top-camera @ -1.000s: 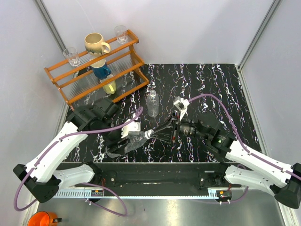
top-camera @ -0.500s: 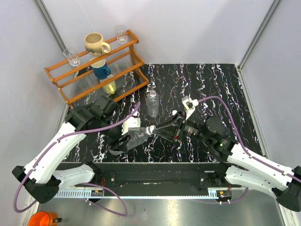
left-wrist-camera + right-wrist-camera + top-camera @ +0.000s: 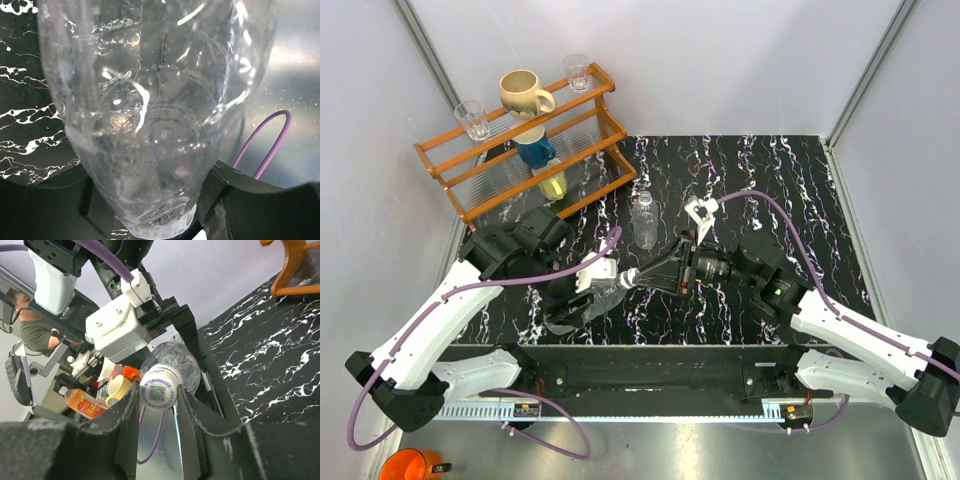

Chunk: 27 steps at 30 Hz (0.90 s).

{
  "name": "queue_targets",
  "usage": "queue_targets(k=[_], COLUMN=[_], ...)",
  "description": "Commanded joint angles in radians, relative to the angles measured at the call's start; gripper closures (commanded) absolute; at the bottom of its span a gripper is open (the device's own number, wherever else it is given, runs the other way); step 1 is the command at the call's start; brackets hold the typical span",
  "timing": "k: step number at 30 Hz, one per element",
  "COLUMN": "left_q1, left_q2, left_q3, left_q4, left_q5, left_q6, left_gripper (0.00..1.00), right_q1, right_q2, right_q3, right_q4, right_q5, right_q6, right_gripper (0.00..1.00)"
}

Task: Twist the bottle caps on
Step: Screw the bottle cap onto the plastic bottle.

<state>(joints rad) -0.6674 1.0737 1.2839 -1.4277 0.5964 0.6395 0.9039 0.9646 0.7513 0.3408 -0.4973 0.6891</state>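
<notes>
A clear ribbed bottle [image 3: 606, 294] lies tilted above the table's near edge, neck pointing right, with my left gripper [image 3: 601, 297] shut round its body. In the left wrist view this bottle [image 3: 155, 115] fills the frame between the dark fingers [image 3: 245, 200]. My right gripper [image 3: 642, 277] is shut on a white bottle cap [image 3: 160, 389] printed with a QR code, seated at the mouth of that bottle [image 3: 181, 360]. The cap sits squarely between both pads [image 3: 189, 405]. A second clear bottle [image 3: 644, 222] stands upright on the black marble table [image 3: 770, 180]; its top is too small to read.
An orange wooden rack [image 3: 520, 150] stands at the back left, holding a beige mug [image 3: 524, 94], a blue mug [image 3: 535, 151] and two drinking glasses [image 3: 472, 119]. Purple cables loop off both arms. Grey walls close in on three sides.
The right wrist has turned about the cap, its white camera mount swinging right and then back left. The held bottle and left gripper have shifted slightly; both grips are unchanged.
</notes>
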Motion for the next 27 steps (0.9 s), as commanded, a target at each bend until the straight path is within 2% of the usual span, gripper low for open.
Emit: queue_targets(k=[1,4,8,11,17,27], left_q1=[-0.032,-0.035,-0.04,-0.041,-0.041,-0.04], left_q2=[-0.014,-0.018,-0.024,-0.031,-0.014,0.012], left_q3=[0.011,0.002,-0.02,-0.035,-0.015,-0.04], left_q4=[0.145,0.145,0.153,0.161,0.171,0.245], left_q5=[0.02,-0.006,-0.047,-0.061,-0.064,-0.142], left_q6=[0.049,0.052,0.049,0.042,0.014,-0.092], left_gripper=[0.9,0.9,0.89,0.89,0.89,0.89], right_q1=[0.01,0.009,0.01,0.01,0.01,0.01], right_q2=[0.049,0.056,0.049,0.042,0.049,0.023], right_q3=[0.085,0.132,0.198,0.221,0.215,0.083], right_q4=[-0.149,-0.25,-0.474,-0.543,-0.501,-0.349], right_q5=[-0.122,-0.132,-0.113,-0.095,-0.063,0.052], right_q6=[0.02,-0.005,-0.065,-0.092,-0.085,-0.016], right_gripper=[0.86,0.86,0.88,0.88,0.9,0.93])
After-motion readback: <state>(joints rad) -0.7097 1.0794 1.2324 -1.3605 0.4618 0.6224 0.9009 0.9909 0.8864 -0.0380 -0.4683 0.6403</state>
